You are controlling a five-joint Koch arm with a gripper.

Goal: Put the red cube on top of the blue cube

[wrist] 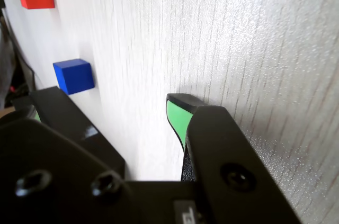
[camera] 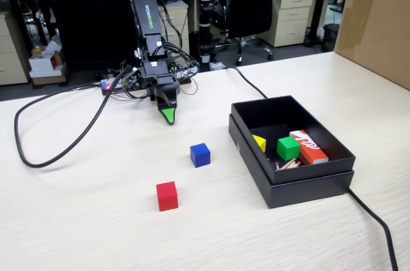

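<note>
Pale wood-grain table (camera: 96,220) is carrying every item. Going left to right in the fixed view: the gripper (camera: 168,116) is pointing its green-tipped fingers down close to the tabletop, holding nothing; the jaws are parted, with tabletop showing between the fingers in the wrist view. Green lettering is running up the arm (camera: 148,18), too small to read reliably. Red cube (camera: 167,195), matte and plain, is sitting nearest the camera. Blue cube (camera: 200,154), matte and dark, is sitting well apart from it, between it and the gripper. Black box (camera: 307,184) is holding a green cube (camera: 287,148) and a red-and-white carton (camera: 309,146).
</note>
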